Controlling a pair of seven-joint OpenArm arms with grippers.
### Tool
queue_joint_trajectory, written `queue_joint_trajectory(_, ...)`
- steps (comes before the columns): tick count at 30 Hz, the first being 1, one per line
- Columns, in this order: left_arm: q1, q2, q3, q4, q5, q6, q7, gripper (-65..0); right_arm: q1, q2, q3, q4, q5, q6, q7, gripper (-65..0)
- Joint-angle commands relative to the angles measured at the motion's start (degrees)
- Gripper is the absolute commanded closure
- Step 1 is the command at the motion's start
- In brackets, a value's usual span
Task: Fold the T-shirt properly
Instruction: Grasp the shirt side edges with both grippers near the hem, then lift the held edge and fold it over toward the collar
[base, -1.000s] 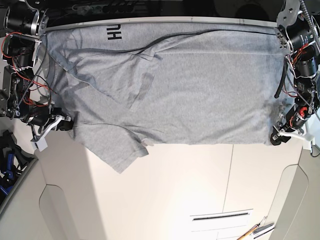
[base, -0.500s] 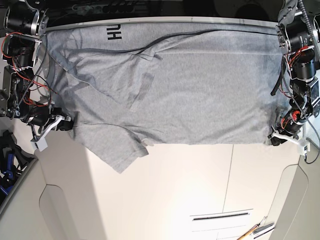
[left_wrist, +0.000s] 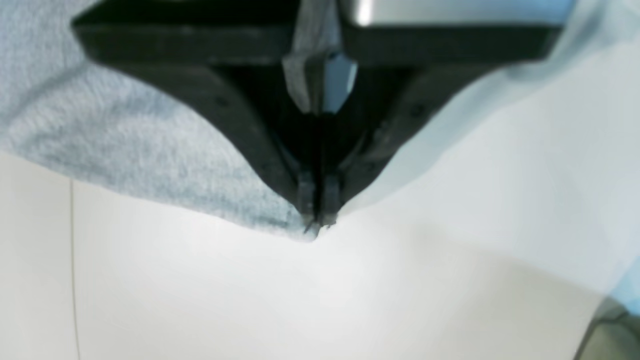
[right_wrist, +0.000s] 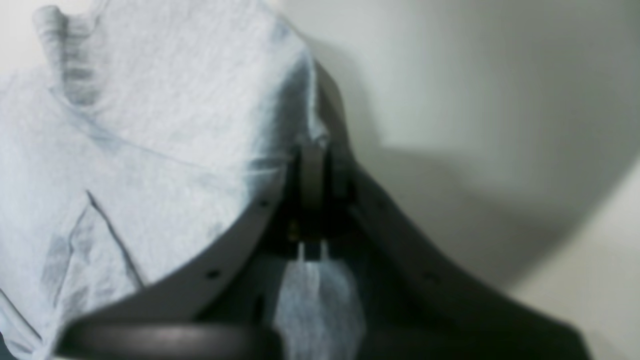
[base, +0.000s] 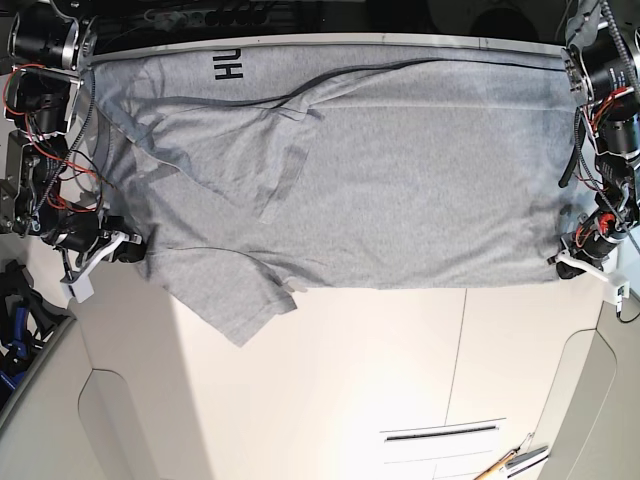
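Grey T-shirt (base: 400, 180) corner, lower right of the base view, is now clamped by the left gripper (base: 560, 266), which stood apart a second ago. The right gripper (base: 140, 246) stays clamped on the lower-left edge, so both ends look ready for lifting.

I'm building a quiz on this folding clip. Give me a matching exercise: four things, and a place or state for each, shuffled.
Things:
1. T-shirt
2. left gripper
3. right gripper
4. lettering

Places or states:
A. black, at the shirt's far edge
B. shut on the shirt's corner, base view's right
C. spread flat on the table
D. shut on the shirt's edge, base view's left

Pairs: 1-C, 2-B, 3-D, 4-A
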Motion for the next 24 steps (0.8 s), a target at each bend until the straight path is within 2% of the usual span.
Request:
queue_joint_trajectory(1, -1.0, -1.1, -0.9, 1.3, -1.0, -0.9, 0.2, 0.0, 0.8, 0.7, -0.1, 1.1, -0.6, -0.3, -0.6, 0.0)
queue_joint_trajectory(6, -0.9, -1.2, -3.5, 1.6, -4.5, -3.9, 2.2, 0.0, 0.8, 0.7, -0.1, 2.9, -0.5, -0.3, -0.8, 0.0)
queue_joint_trajectory(11, -0.9, -1.2, -4.5, 1.6, -9.5, -9.3, 4.9, 0.0, 0.8, 0.7, -0.1, 6.9, 1.1, -0.3, -2.4, 0.0)
queue_joint_trajectory(15, -0.2, -2.0, -4.6, 2.3, -14.6, -9.3, 6.8, 0.0, 0.4, 0.7, -0.1, 12.8, 3.5, -0.2, -7.1, 0.0)
queue_joint_trajectory(21, 3.9, -4.0, -4.9, 7.6, -14.9, -9.3, 7.0, 0.0, -4.2, 0.7, -0.1, 23.0, 3.4, -0.2, -7.5, 0.0)
queue_joint_trajectory(24, 6.4, -4.3, -6.1, 11.7, -16.4, -9.3, 9.4, 0.0, -7.3, 0.7, -0.1, 27.8, 3.3, -0.2, -7.7, 0.0)
